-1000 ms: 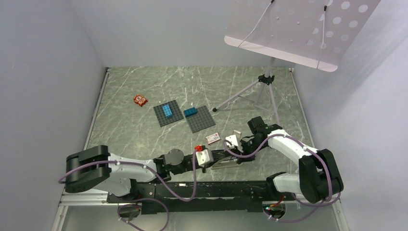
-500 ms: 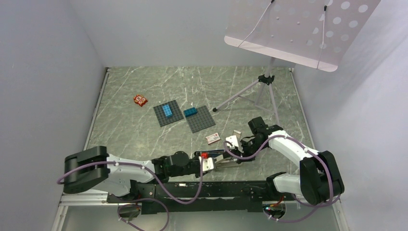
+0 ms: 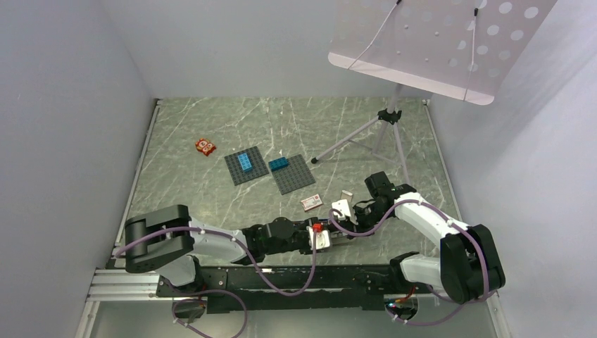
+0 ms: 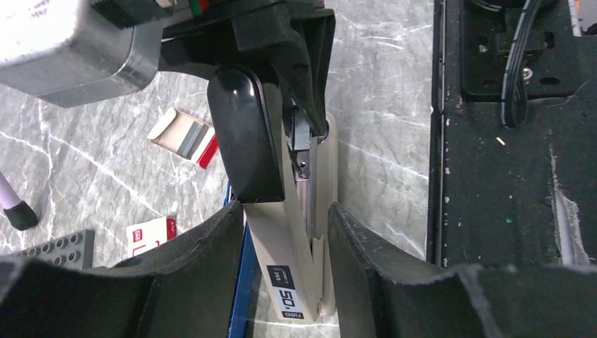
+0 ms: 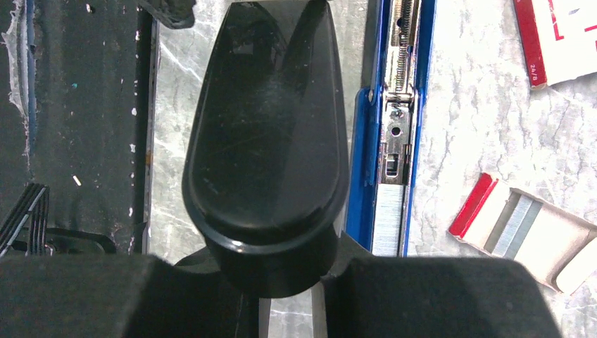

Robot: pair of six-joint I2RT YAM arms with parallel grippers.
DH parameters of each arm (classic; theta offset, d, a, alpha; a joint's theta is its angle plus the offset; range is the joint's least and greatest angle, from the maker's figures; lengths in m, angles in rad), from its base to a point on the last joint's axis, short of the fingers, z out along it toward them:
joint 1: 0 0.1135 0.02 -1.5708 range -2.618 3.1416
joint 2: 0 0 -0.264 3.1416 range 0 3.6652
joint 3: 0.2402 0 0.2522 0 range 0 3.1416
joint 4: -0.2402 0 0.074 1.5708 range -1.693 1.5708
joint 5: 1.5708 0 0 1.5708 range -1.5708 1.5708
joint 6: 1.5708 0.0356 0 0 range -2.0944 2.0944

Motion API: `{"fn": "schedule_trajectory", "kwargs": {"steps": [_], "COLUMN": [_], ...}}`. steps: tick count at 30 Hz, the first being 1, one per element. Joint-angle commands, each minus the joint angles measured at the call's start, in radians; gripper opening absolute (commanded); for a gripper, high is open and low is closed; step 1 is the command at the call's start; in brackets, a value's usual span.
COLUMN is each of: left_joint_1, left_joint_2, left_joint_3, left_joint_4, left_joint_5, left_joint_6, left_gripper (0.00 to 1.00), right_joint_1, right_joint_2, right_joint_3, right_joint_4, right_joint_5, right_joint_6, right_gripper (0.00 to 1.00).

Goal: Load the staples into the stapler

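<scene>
Staples, a silver strip [image 5: 389, 227], lie in the blue stapler's [image 5: 359, 176] open channel just beside the right claw [image 5: 281, 289], which grips the cream stapler's black lid [image 5: 267, 141]. Left claw [image 4: 285, 232] stands open astride the cream body.

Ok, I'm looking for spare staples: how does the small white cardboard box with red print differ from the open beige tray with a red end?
The small white cardboard box with red print looks closed, only its printed face showing; the open beige tray with a red end shows grey staple strips. The box bears lettering, the tray shows none. Both lie flat on the marble table.
</scene>
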Motion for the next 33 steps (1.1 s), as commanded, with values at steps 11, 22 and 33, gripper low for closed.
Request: {"fn": "schedule_trajectory", "kwargs": {"steps": [11, 22, 33], "left_joint_1": [0.037, 0.056, 0.073], "left_joint_2": [0.088, 0.078, 0.013], "left_joint_3": [0.022, 0.032, 0.005], "left_joint_4": [0.082, -0.013, -0.146], "left_joint_5": [0.056, 0.124, 0.170], "left_joint_6": [-0.081, -0.117, -0.121], "left_gripper": [0.53, 0.00, 0.00], "right_joint_1": [-0.001, -0.002, -0.101], "right_joint_2": [-0.012, -0.020, -0.060], "right_joint_3": [0.000, 0.000, 0.021], "right_joint_4": [-0.022, -0.029, -0.131], "right_joint_5": [-0.024, -0.030, -0.072], "right_joint_6": [-0.023, -0.025, -0.100], "right_gripper": [0.17, 0.27, 0.49]}}
